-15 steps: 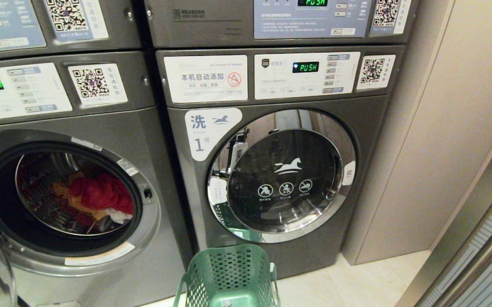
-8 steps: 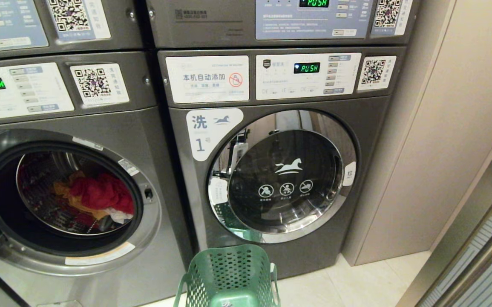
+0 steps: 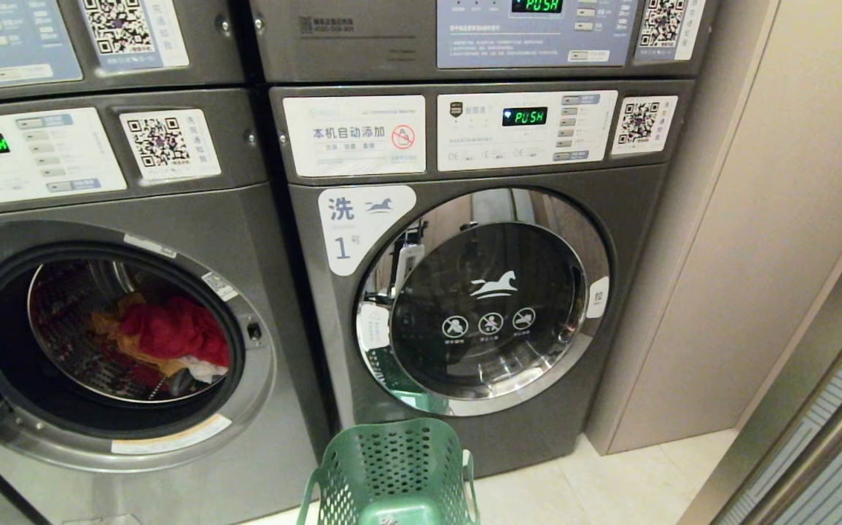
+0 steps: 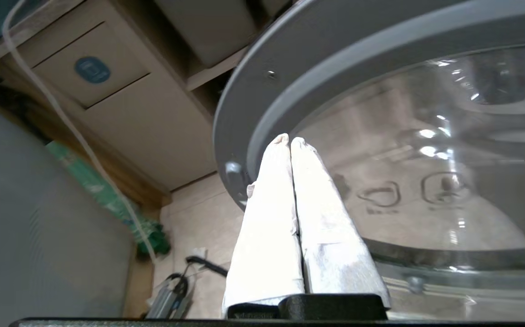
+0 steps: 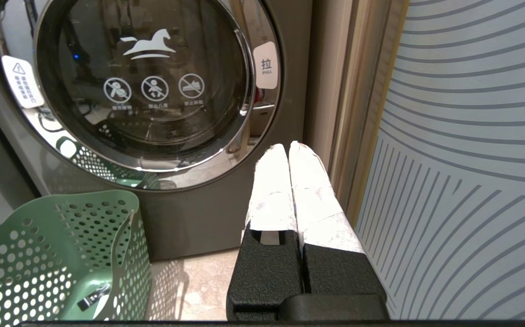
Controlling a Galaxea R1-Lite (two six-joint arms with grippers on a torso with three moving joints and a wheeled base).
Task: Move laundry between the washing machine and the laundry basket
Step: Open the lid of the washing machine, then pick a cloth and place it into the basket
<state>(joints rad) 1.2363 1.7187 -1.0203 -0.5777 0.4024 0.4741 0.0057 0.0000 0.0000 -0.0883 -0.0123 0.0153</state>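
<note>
Left fingers (image 4: 271, 204): pressed together, holding nothing, tips at the inner rim of the open door (image 4: 380, 68).
Right fingers (image 5: 310, 200): closed and empty, parked low beside the washer marked 1 (image 3: 632, 219).
Change: the glass door that filled the head view's lower left a second ago has swung almost out of it.
Meaning: the washing machine (image 3: 267, 219) mouth is now unobstructed, so picking can likely begin.
Laundry (image 3: 173, 332): red, orange and white heap in the drum, well apart from both pairs of fingers.
Laundry basket (image 3: 391, 467): on the floor before washer 1.
</note>
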